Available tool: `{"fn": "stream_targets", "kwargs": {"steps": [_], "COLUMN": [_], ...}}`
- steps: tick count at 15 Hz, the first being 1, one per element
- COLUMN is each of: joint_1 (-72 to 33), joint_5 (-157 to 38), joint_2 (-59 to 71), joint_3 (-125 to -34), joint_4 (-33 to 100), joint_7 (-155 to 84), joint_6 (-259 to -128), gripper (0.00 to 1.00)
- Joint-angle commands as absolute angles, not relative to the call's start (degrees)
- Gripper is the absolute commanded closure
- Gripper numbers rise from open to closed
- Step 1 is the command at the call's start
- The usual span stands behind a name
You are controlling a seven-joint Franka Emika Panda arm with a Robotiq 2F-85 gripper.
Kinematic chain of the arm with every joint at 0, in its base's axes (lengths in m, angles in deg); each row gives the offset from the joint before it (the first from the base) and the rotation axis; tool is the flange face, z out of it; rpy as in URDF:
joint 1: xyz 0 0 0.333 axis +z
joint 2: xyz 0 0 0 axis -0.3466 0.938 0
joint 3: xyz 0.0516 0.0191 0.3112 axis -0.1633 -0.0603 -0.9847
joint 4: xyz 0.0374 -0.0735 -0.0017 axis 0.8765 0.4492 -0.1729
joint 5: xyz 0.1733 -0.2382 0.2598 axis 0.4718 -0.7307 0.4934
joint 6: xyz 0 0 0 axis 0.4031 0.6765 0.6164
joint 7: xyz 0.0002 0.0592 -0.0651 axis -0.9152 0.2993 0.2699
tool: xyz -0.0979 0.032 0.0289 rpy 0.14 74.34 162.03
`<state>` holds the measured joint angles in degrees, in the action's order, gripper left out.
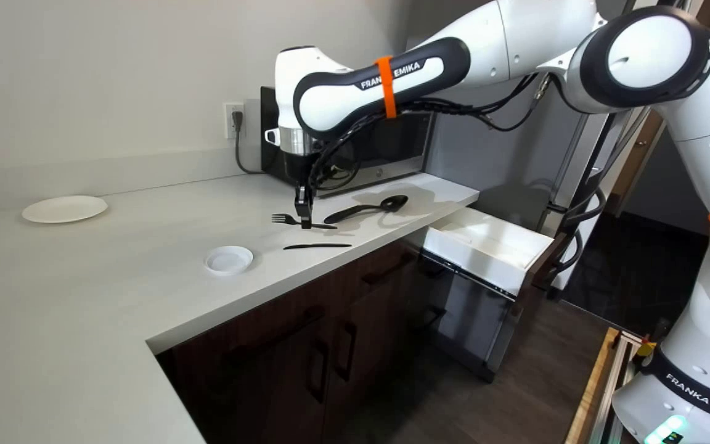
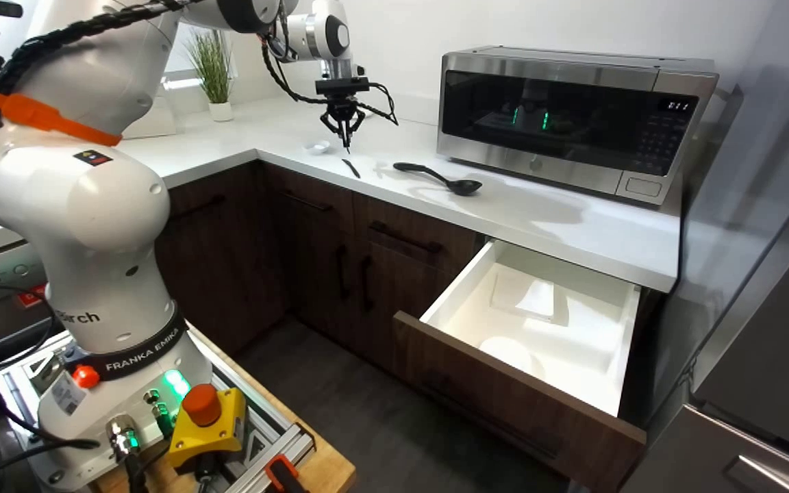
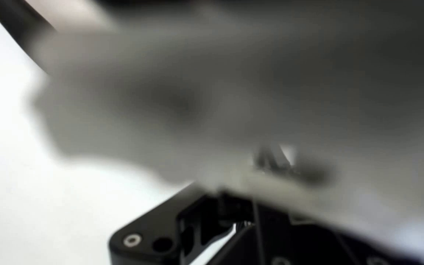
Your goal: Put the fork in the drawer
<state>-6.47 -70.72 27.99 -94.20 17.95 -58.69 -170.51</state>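
"What's in the drawer (image 2: 586, 356)?"

"It stands open, white inside. In an exterior view a round white thing (image 2: 506, 350) shows near its front, partly cut off by that front; I can't tell what it is. Farther back is a pale square shape (image 2: 524, 294), either an object or a patch of light; I can't say which."

"And the fork (image 1: 290, 219)?"

"Up at the counter (image 1: 114, 296), outside the drawer and well apart from it, tines turned away."

"How's the gripper (image 1: 306, 225)?"

"Pointing down and clenched on the fork's handle. Whether the fork touches the counter I can't make out; the wrist view is mostly grey blur."

"What lies around it?"

"A knife (image 1: 317, 246) just beside the fork, toward the counter's edge. A spoon (image 2: 461, 186) is near as well, its bowl end the farther from the gripper."

"Other containers?"

"A small white dish (image 1: 228, 264) near the knife, upright, its white inside in view. Well apart from that, a plate (image 1: 65, 209) lies flat near the wall (image 1: 145, 80)."

"The microwave (image 2: 572, 130)?"

"Door closed. Reflections and green glints lie over the dark glass, so I can't tell what's inside."

"And that pot (image 2: 221, 111) at the back?"

"White, standing on the far stretch of counter, with tall grass (image 2: 208, 68) in it."
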Motion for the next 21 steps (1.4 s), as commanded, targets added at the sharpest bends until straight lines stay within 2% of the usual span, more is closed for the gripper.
{"fn": "stream_targets", "kwargs": {"steps": [1, 8, 9, 10, 15, 16, 21], "joint_1": [-9.1, -17.1, -15.2, -16.1, -15.2, -15.5, -22.0], "joint_5": [-67.8, -62.9, -65.2, -65.0, -65.0, -64.6, -63.1], "joint_2": [16.4, 2.4, 7.7, 6.7, 7.3, 7.1, 4.0], "joint_3": [-92.2, -86.6, -87.6, -87.1, -87.7, -87.5, -81.4], "joint_4": [30.8, 48.7, 41.2, 42.5, 41.5, 41.7, 44.3], "joint_7": [-52.7, -45.3, -47.1, -47.5, -47.5, -47.5, -44.2], "joint_6": [-169.3, -170.3, -168.5, -168.5, -168.5, -168.8, -170.6], "gripper": [0.99, 0.99, 0.99, 0.95, 0.95, 0.99, 0.99]}}
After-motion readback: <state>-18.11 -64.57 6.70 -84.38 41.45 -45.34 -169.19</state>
